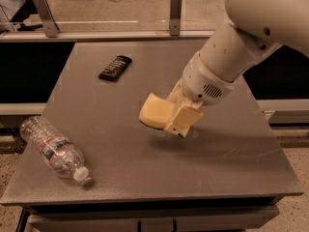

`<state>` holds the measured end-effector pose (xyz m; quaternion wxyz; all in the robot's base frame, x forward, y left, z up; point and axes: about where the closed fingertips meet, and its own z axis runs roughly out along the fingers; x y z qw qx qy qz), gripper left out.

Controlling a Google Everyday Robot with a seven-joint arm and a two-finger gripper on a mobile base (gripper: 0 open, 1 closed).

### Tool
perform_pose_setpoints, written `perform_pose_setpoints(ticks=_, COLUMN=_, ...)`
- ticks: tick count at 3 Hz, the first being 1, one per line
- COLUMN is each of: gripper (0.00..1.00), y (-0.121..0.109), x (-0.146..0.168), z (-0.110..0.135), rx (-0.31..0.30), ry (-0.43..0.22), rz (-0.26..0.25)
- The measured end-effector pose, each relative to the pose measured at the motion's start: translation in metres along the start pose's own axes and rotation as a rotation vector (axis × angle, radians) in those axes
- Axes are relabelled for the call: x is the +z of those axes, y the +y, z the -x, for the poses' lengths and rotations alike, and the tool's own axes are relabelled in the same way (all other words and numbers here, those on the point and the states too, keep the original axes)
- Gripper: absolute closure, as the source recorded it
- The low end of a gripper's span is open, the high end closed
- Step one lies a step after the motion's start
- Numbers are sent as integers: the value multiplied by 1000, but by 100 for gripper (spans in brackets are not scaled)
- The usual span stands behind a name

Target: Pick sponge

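The sponge (153,111) is a pale yellow foam block near the middle of the grey table (120,178). My gripper (167,118) is shut on its right side, with one blocky pale-yellow finger (183,121) in front. The sponge is tilted and held a little above the tabletop, with a faint shadow under it. The other finger is hidden behind the sponge. My white arm comes down from the upper right.
A clear plastic bottle (54,150) lies on its side at the front left of the table. A black remote-like object (115,67) lies at the back left. A railing with metal posts (176,12) runs behind the table.
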<state>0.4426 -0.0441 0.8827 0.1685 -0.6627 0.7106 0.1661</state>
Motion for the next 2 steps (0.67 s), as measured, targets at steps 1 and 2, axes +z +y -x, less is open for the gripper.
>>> perform_pose_setpoints(ticks=1, gripper=100, y=-13, x=-24, z=13, rx=-13, ry=-32, rz=-49)
perform_pose_setpoints(ticks=2, gripper=100, y=-12, x=-24, z=13, rx=-14, ry=-31, rz=-48)
